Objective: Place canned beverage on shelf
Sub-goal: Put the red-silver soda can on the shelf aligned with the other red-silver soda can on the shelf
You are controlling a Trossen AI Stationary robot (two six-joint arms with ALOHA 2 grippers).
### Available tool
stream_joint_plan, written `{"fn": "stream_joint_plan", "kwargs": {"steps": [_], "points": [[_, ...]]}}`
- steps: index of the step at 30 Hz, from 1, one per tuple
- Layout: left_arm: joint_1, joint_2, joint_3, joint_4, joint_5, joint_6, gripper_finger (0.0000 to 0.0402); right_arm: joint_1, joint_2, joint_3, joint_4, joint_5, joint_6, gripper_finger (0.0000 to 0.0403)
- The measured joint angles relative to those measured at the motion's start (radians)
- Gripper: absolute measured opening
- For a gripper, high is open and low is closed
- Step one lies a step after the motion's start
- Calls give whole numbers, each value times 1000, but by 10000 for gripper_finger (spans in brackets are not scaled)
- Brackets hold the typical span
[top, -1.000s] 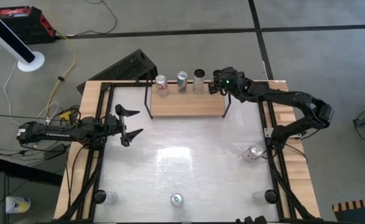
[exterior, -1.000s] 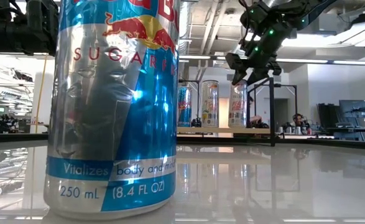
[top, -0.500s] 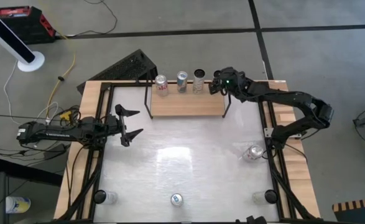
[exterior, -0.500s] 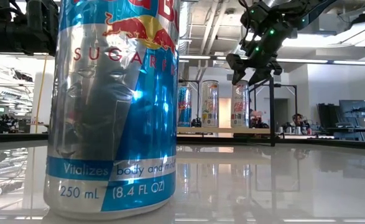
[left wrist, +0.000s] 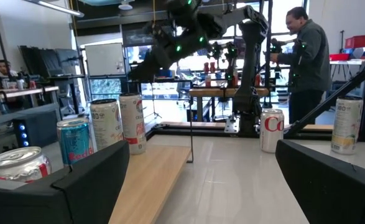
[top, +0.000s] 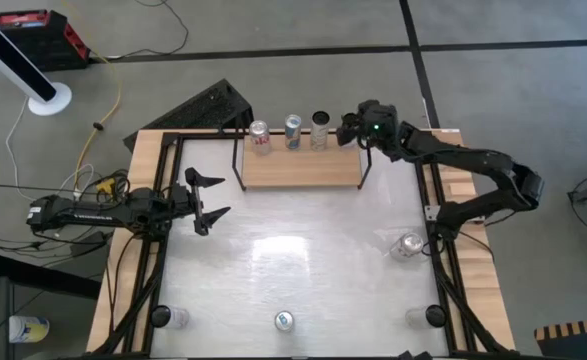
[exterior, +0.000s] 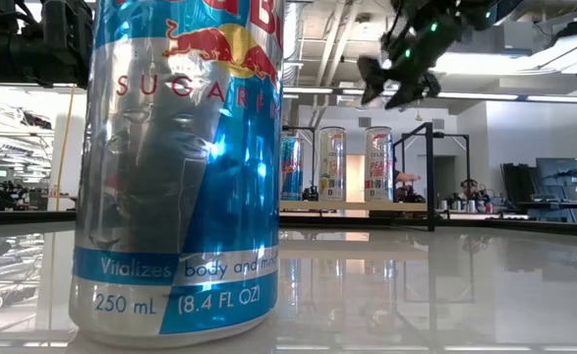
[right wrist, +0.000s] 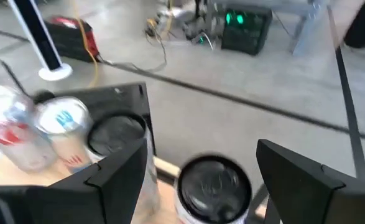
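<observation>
The right gripper [top: 351, 128] was seen with its fingers spread wide and empty, raised above the third upright silver beverage can [top: 319, 130], which stood released on the small light-wood shelf in its black wire frame [top: 303, 168]. Beside it stood a blue-and-silver can [top: 292, 131] and a red-and-white can [top: 260, 137]. A clean exit seemed best made by a straight lift, so the can would not be clipped or tipped. The left gripper [top: 205, 200] waited open, well apart over the white tabletop [top: 293, 250].
</observation>
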Motion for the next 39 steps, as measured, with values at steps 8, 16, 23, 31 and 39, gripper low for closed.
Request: {"fn": "stream_joint_plan", "kwargs": {"steps": [8, 16, 23, 31, 39], "points": [[0, 0, 0, 0, 0, -3, 393, 206, -87, 48, 5, -210, -45, 326], [0, 1, 0, -67, 26, -103, 393, 591, -96, 48, -9, -334, -2, 327], [0, 1, 0, -107, 175, -300, 393, 952, -83, 48, -57, -334, 16, 327], [0, 1, 0, -106, 174, -336, 393, 1203, -83, 87, -411, -233, 535, 326], [0, 1, 0, -120, 186, -337, 393, 1214, -85, 251, -1234, -236, 1216, 324]]}}
